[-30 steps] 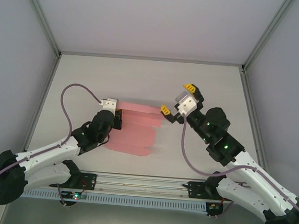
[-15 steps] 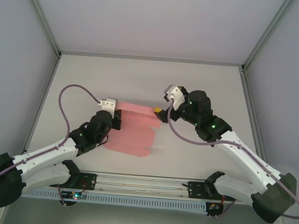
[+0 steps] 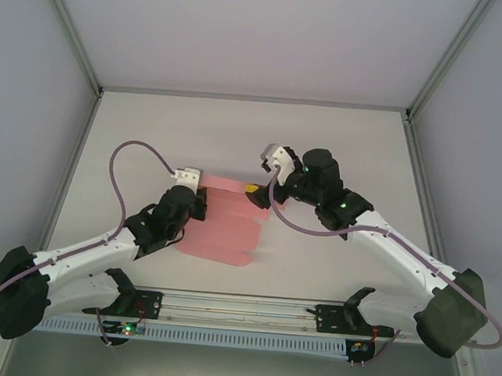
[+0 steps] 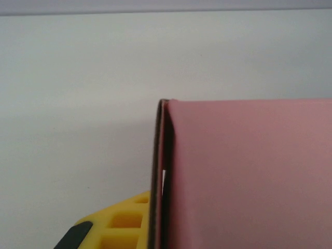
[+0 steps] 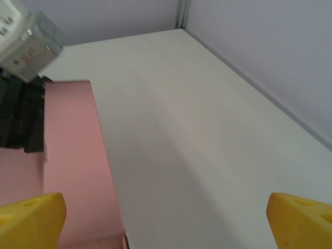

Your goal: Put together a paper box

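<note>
White desk [image 3: 238,134], paper box [image 3: 230,230] mostly flat.
Our left fingers [image 4: 116,225] pinch its left edge; right fingers [image 5: 31,218] gape wide at its far corner; we judge most folding remains.

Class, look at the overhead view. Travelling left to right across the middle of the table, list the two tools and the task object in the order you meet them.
left tool, shut on the box's left edge → paper box → right tool, open at the box's right end
</note>
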`<state>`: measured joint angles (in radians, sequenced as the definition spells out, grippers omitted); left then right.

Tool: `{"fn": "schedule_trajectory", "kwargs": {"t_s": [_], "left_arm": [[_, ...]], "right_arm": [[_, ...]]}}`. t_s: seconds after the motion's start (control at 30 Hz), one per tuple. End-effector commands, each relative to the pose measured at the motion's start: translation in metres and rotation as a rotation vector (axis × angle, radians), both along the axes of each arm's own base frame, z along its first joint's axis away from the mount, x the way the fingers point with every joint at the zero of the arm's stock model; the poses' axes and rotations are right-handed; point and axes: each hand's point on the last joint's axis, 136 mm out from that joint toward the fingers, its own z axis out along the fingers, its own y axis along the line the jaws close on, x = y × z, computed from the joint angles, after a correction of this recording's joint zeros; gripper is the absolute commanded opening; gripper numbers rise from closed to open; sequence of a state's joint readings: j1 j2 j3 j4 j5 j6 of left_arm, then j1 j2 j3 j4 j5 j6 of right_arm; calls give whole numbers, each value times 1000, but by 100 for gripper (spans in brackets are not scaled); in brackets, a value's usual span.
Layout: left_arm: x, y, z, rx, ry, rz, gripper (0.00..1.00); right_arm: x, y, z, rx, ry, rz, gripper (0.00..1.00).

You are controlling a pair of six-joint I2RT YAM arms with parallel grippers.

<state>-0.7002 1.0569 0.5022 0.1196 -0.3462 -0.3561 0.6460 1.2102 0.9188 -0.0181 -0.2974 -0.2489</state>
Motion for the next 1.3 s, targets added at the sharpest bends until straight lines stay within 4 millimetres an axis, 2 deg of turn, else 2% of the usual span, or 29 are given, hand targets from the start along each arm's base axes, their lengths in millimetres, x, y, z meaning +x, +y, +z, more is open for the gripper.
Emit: {"fn": "schedule_trajectory", "kwargs": {"t_s": [0.0,0.17,0.3,0.47,0.6,0.87,1.03,1.27], "left_arm": [[12,-11,26,-108,-43,23,0],[12,-13,31,-110,-63,6,0],[12,-2,33,-92,-62,43,0],[10,2,35,-108,-66,50,0],[10,0,36,-125,-58,46,0],[8,-30,29,-155,-28,-99,0],[9,-35,21,-162,-5,-107,0],[12,-41,18,-215,13,-102,0]], "right_arm": [[0,9,16,58,-41,20,98],[18,-26,13,-16,-53,-160,98],[12,-44,5,-49,-16,-183,98],[-7,-44,-13,-72,19,-107,98],[-14,-35,-25,-74,59,-43,98],[19,-19,0,89,-40,-112,98],[31,-13,15,214,-73,-148,98],[56,-41,29,384,-102,-435,98]]}}
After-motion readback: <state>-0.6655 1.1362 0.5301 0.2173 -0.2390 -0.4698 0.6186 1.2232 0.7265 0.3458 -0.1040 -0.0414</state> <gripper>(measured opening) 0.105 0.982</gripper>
